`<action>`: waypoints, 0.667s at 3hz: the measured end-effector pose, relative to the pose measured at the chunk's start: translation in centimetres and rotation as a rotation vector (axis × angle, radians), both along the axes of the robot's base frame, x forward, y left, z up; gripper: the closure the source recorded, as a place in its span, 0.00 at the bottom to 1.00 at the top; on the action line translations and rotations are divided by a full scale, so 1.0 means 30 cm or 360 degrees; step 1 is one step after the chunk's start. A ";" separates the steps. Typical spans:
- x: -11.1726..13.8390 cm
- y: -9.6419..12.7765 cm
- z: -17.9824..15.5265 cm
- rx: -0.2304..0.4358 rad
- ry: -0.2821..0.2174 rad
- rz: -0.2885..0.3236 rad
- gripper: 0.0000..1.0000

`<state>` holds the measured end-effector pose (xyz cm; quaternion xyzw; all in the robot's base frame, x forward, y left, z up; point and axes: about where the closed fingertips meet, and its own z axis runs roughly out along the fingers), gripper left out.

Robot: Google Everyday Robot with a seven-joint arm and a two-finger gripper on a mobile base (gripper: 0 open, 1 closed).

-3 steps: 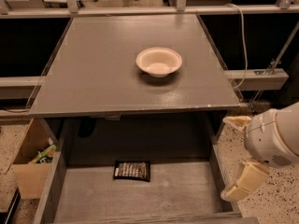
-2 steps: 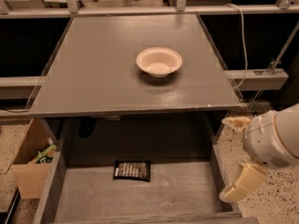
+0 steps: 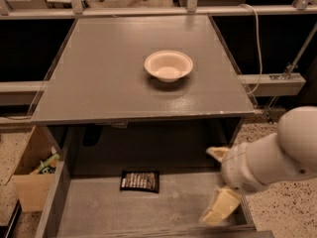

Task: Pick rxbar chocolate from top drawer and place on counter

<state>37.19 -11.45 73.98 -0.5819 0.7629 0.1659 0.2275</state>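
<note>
The rxbar chocolate (image 3: 140, 181) is a small flat dark wrapper with pale lettering. It lies flat on the grey bottom of the open top drawer (image 3: 99, 209), near its back. The counter (image 3: 99, 78) is the wide grey tabletop above the drawer. My gripper (image 3: 218, 185) is at the drawer's right side, to the right of the bar and apart from it. Its two pale fingers (image 3: 220, 209) stand wide apart, one high and one low, with nothing between them.
A white bowl (image 3: 168, 65) sits on the counter right of centre. A cardboard box (image 3: 29, 175) with items in it stands on the floor left of the drawer. A white cable (image 3: 257, 38) hangs behind the counter's right edge.
My arm and gripper have moved left, from outside the drawer's right wall to over its right part, closer to the bar. The bar and bowl have not moved.
</note>
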 end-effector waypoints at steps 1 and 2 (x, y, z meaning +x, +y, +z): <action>0.028 0.095 -0.115 0.0044 0.0038 -0.0003 0.00; 0.085 0.176 -0.202 0.0041 0.0041 0.0010 0.00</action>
